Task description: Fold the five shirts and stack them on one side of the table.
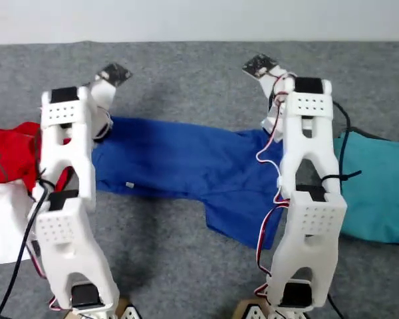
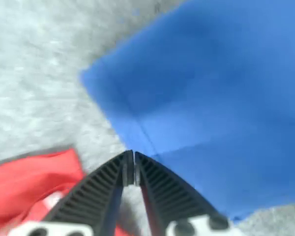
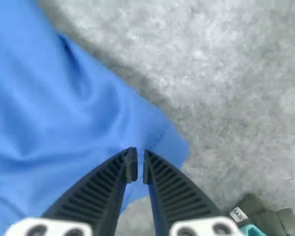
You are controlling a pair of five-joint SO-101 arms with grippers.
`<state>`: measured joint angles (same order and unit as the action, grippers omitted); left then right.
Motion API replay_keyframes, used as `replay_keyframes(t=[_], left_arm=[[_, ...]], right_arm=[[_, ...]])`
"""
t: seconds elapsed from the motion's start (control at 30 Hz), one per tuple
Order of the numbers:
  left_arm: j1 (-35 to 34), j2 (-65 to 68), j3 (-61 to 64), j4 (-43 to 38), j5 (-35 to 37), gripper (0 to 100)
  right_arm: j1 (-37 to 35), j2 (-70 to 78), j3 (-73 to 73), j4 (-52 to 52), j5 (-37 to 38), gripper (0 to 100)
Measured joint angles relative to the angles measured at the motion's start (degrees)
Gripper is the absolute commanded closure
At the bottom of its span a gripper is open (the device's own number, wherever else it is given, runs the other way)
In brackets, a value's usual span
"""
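Note:
The blue shirt (image 1: pixel 179 166) lies spread across the middle of the grey table, its far edge stretched between the two arms. My left gripper (image 1: pixel 104 126) is at the shirt's far left corner. In the left wrist view its jaws (image 2: pixel 133 164) are shut, holding nothing, just above the blue shirt (image 2: pixel 211 108) by its edge. My right gripper (image 1: pixel 272 126) is at the far right corner, and my right gripper (image 3: pixel 136 164) is shut on the blue shirt (image 3: pixel 54 123) close to its corner. A red shirt (image 1: pixel 10 156) lies left, also seen as the red shirt (image 2: pixel 24 182) beside the left fingers.
A white shirt (image 1: pixel 3 219) lies at the near left below the red one. A teal shirt (image 1: pixel 379 189) lies at the right edge. Bare grey table (image 1: pixel 186 73) stretches behind the blue shirt and in front of it between the arm bases.

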<state>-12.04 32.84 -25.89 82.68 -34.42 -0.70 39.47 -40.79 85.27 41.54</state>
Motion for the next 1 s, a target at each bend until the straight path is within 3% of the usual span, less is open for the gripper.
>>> replay_keyframes(t=[0.23, 0.37, 0.57, 0.77, 1.0], left_arm=[[0.0, -10.4, 0.0, 7.8, 0.0, 99], [-1.1, -12.9, 0.0, 11.9, 0.0, 99], [-5.1, -13.4, 1.0, 15.6, 0.0, 100], [-4.0, -13.4, 11.4, 15.7, 0.2, 100], [-0.2, -12.0, 16.2, 8.0, 0.0, 99]], right_arm=[[-3.7, -0.1, -4.9, 14.4, -2.5, 96.7], [-3.7, -4.4, -2.9, 15.2, -7.8, 96.7], [-6.9, -12.7, 10.8, 15.2, -9.5, 96.7], [-6.8, -21.7, 22.1, 15.2, -9.6, 96.7], [-1.4, -31.7, 31.6, 15.2, -9.6, 96.7]])
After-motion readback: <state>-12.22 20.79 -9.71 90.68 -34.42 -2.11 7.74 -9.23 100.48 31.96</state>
